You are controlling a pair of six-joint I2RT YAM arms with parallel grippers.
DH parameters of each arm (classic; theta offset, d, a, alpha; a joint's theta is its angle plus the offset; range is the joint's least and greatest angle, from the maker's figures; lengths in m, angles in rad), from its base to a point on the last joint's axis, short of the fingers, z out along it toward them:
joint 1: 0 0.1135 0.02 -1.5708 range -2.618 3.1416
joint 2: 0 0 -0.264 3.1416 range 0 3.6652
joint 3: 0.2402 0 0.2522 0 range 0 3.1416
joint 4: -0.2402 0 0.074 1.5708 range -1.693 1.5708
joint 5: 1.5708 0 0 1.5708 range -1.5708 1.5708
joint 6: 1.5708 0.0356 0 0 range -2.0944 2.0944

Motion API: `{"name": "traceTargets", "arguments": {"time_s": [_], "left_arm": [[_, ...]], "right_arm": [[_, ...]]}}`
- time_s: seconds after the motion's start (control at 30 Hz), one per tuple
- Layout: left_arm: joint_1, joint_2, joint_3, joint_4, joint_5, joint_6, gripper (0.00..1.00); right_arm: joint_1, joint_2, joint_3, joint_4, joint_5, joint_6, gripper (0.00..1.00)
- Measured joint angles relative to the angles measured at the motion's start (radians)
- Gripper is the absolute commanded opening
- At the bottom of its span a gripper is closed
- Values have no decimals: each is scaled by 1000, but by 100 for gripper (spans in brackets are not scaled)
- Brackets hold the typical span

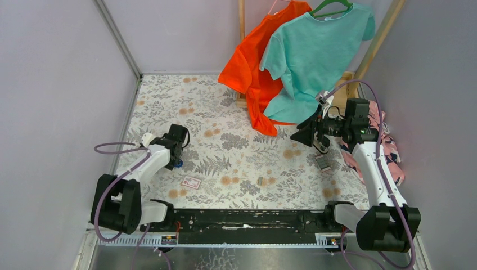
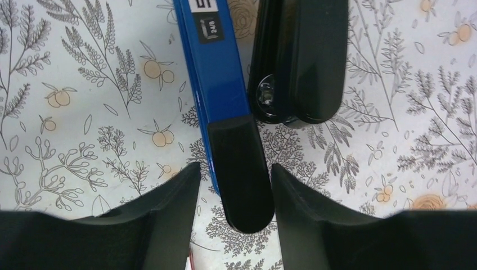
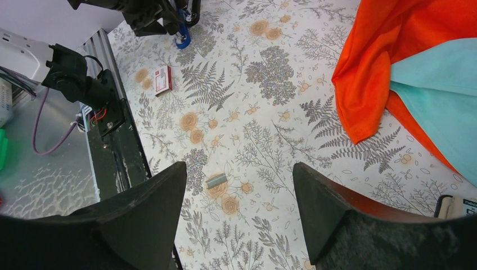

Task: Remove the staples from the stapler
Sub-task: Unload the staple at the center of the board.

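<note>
Starting on the left, the left gripper (image 2: 235, 171) hangs low over the floral table (image 1: 169, 101) with its two fingers spread apart. They straddle the black tip of a slim blue bar (image 2: 214, 73), with a sliver of tablecloth showing on either side, so nothing is pinched. That bar is the stapler, and what looks like its black base lies right alongside on the right, rounded end pointing back at the wrist camera. The stapler's black tip is between the fingertips.

A bit nearer the front edge sits a red-and-white card (image 1: 191, 182). Further right, about mid-table and near the front rail, the staples (image 1: 260, 180) show as one little silvery strip lying loose on the cloth, well apart from the stapler.

The right gripper (image 3: 239, 169) is up in the air, fingers wide apart and holding nothing, with the strip visible on the cloth between them in its wrist view. Under it in the overhead view is a small grey boxy thing (image 1: 323, 162). At the back hang an orange shirt (image 1: 247, 67) and a teal shirt (image 1: 315, 50), and there's a pink cloth (image 1: 394, 152) at the right wall.
</note>
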Motion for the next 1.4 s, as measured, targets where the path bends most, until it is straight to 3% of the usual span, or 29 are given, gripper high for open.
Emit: {"name": "traceTargets", "arguments": {"time_s": [0.07,0.17,0.2,0.5,0.83,1.0,1.23,1.4], "left_arm": [[5,23,1,0,5,-1,38],[6,51,13,-16,11,-12,2],[6,56,21,-22,12,-11,0],[9,46,48,-80,40,-33,0],[9,-294,5,-91,126,28,0],[9,-491,-92,-75,242,32,0],[8,-520,-53,-69,466,80,0],[-40,-536,6,21,650,130,0]], "right_arm": [[0,0,0,-1,6,0,77],[0,0,0,-2,13,-4,77],[0,0,0,-2,14,-5,77],[0,0,0,-4,16,-10,77],[0,0,0,-4,16,-11,77],[0,0,0,-4,16,-14,77],[0,0,0,-4,11,-14,77],[0,0,0,5,-22,5,77]]}}
